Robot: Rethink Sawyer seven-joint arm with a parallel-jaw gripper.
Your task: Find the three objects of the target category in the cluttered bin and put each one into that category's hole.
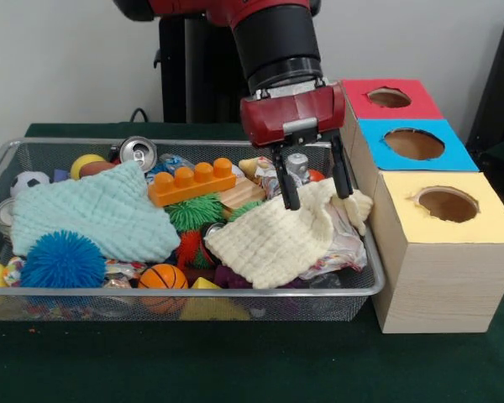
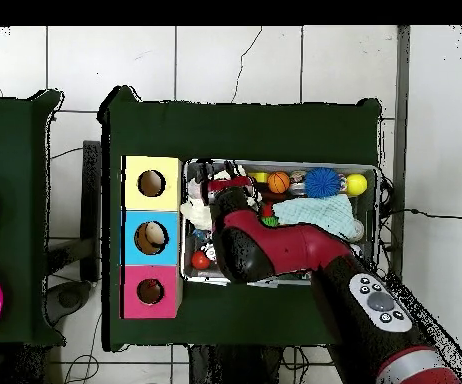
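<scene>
The silver wire-mesh bin (image 1: 193,292) is full of toys and cloths; it also shows in the overhead view (image 2: 275,283). My gripper (image 1: 319,200) is above the bin's right end. Its black fingers (image 1: 290,189) stand apart, above a pale yellow knitted cloth (image 1: 269,239). A small tan lump (image 1: 254,166) lies behind the gripper; I cannot tell what it is. No tiger-striped toy shows. The red-topped box's hole (image 1: 389,97) is at the far end of the box row, and shows in the overhead view (image 2: 151,291).
The blue-topped box (image 1: 413,143) and yellow-topped box (image 1: 447,204) stand right of the bin. In the bin lie a pale teal cloth (image 1: 92,210), a blue spiky ball (image 1: 63,260), an orange toy brick (image 1: 193,180), a green spiky ball (image 1: 193,210) and a can (image 1: 139,151).
</scene>
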